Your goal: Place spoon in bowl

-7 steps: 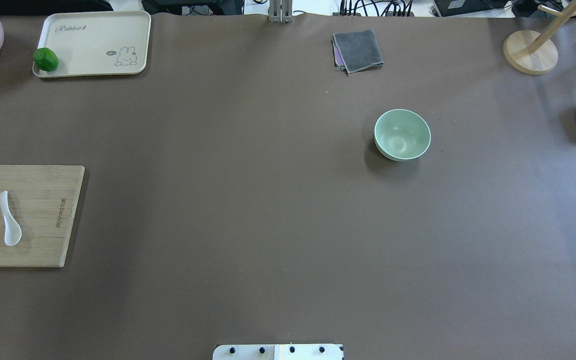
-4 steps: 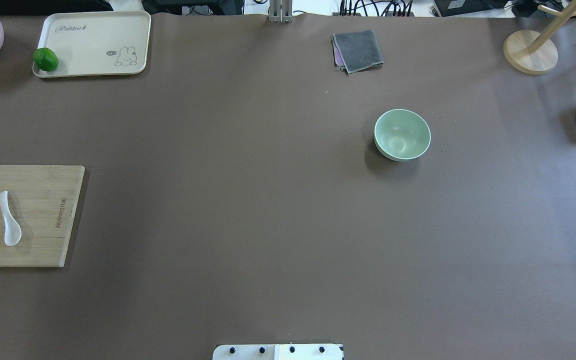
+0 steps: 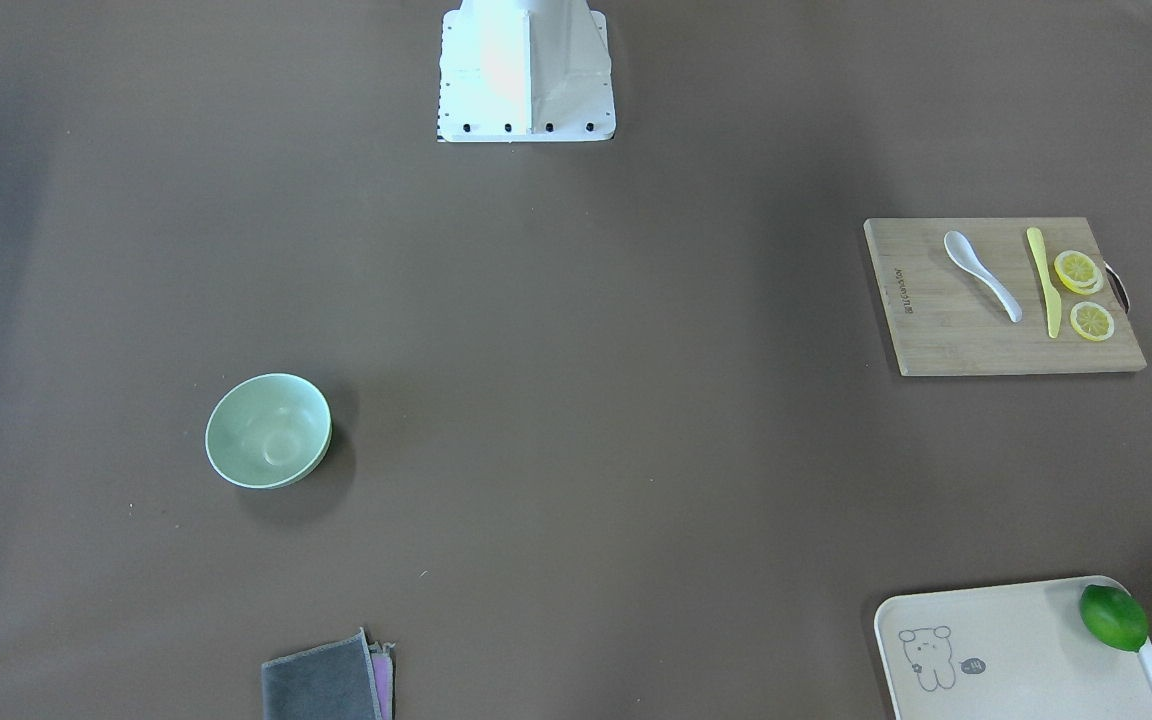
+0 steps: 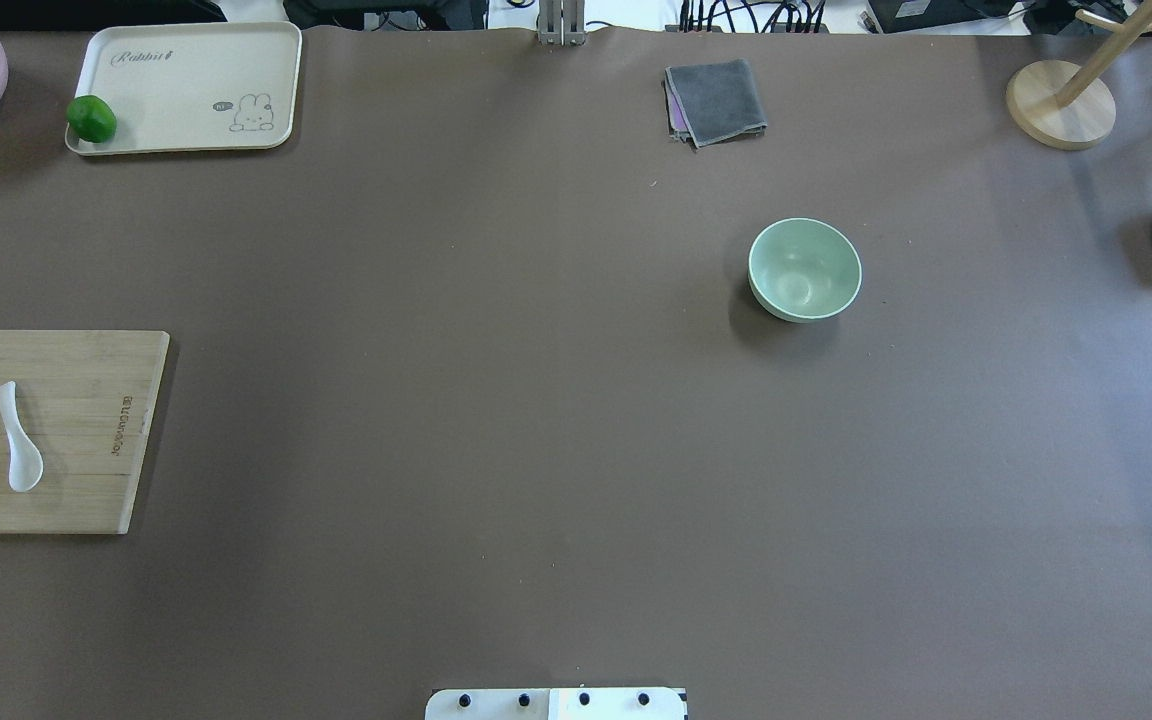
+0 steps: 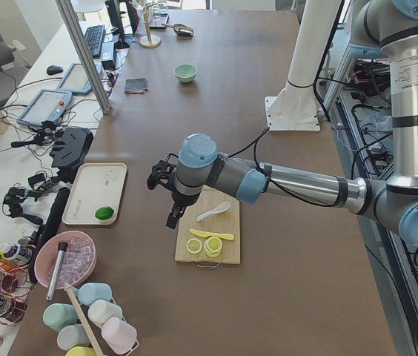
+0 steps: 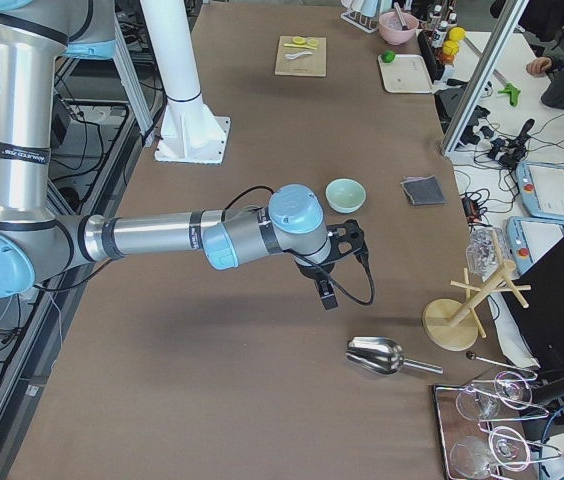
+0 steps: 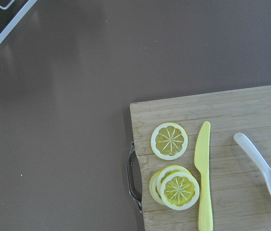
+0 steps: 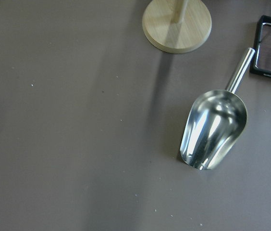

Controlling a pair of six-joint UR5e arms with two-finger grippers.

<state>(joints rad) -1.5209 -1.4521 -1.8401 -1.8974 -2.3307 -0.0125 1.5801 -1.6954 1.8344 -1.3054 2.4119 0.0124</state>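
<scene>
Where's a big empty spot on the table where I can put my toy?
The biggest bare patch is the table's brown middle, between the cutting board and the bowl, from the tray and cloth down to the robot's base. The tray is mostly bare too, only a lime in its corner. The board is crowded: spoon, knife, lemon slices.

Wht spoon (image 4: pixel 15 436) flat on wood board (image 4: pixel 86 480); mint bowl (image 4: pixel 804 270) (empty) upright, apart.

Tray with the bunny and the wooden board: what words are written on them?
"Rabbit": printed in a corner of the cream tray, in the overhead view.
Small dark tag printed on the tray: too small to read.
Engraved line along the cutting board edge: too small to read.
</scene>
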